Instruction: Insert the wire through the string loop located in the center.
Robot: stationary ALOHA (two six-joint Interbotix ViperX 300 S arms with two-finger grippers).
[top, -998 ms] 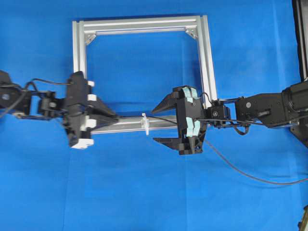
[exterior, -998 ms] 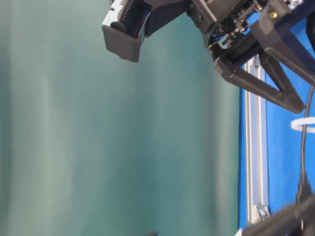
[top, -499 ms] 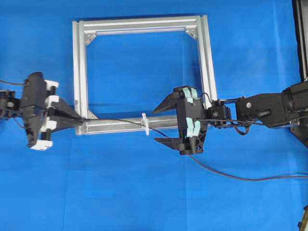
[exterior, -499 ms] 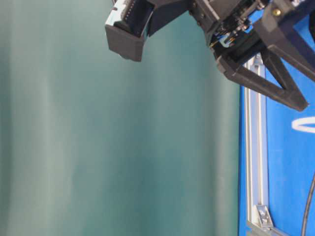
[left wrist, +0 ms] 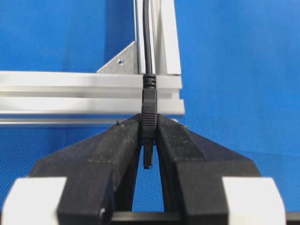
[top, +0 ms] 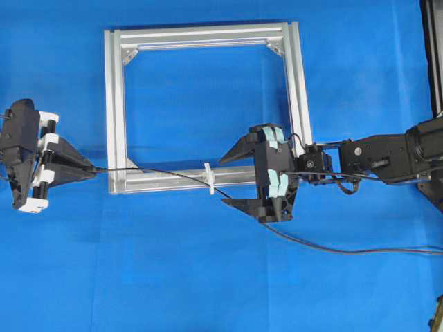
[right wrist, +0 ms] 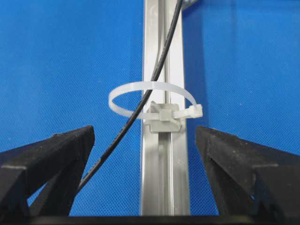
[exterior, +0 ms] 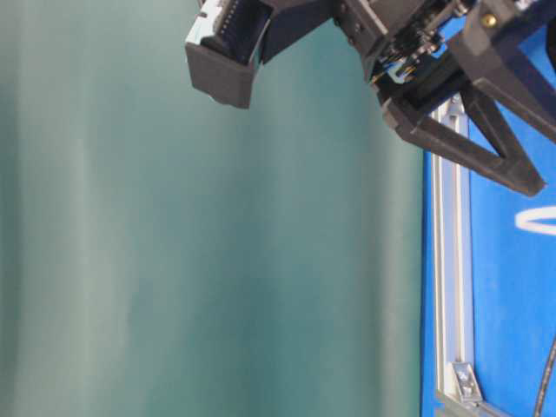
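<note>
Blue mat (top: pixel 208 277) w/ square alu frame (top: pixel 115 104) on it; near bar carries the loop (top: pixel 209 178) at its middle, so anything threaded has to run along that bar. Right gripper (top: pixel 235 176) sits just right of the loop, jaws spread as wide as they go, one each side of the bar, holding nothing; prob. parked there after handing off, clear of the cable. Left gripper (top: pixel 93 169) is off the frame's left corner, fingers (left wrist: pixel 117 150) pinched tight on the plug end. Wire (top: pixel 166 173) runs from that plug, over the bar, thru the loop (right wrist view shows it passing inside the ring), then trails off right across the mat. Threading looks done; pull keeps slack out.
</note>
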